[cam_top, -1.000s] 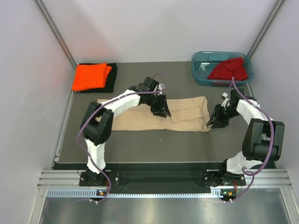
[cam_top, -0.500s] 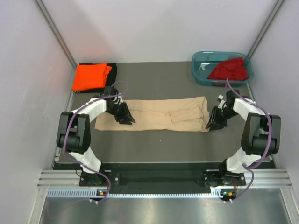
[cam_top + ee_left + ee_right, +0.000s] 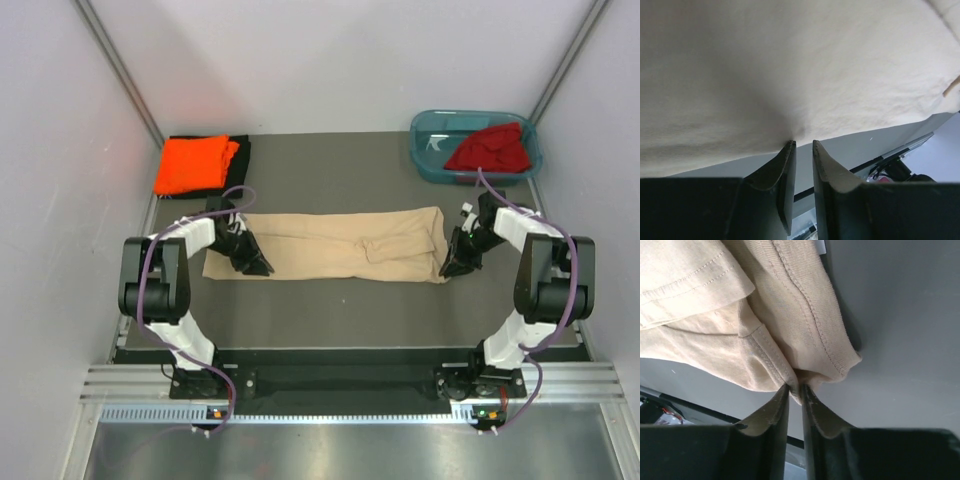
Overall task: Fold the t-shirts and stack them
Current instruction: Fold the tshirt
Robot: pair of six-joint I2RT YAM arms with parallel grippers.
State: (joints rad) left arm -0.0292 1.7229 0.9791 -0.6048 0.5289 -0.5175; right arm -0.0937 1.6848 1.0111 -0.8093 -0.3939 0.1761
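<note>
Grey desk [image 3: 330, 300] w/ beige t-shirt [image 3: 330, 245] laid long across ctr. Orange t-shirt [image 3: 195, 163] folded on black t-shirt [image 3: 240, 172], far-left corner. Dark red t-shirt [image 3: 490, 150] in teal tub [image 3: 424, 152], far right. Right gripper [image 3: 795, 388] nipped on beige's near-right corner. Left gripper [image 3: 804, 145] narrow at near-left hem; grip unclear.

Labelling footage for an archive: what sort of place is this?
Likely a robot lab cell: plain white walls around a dark grey tabletop, two black-and-white robot arms, aluminium rail at front.
</note>
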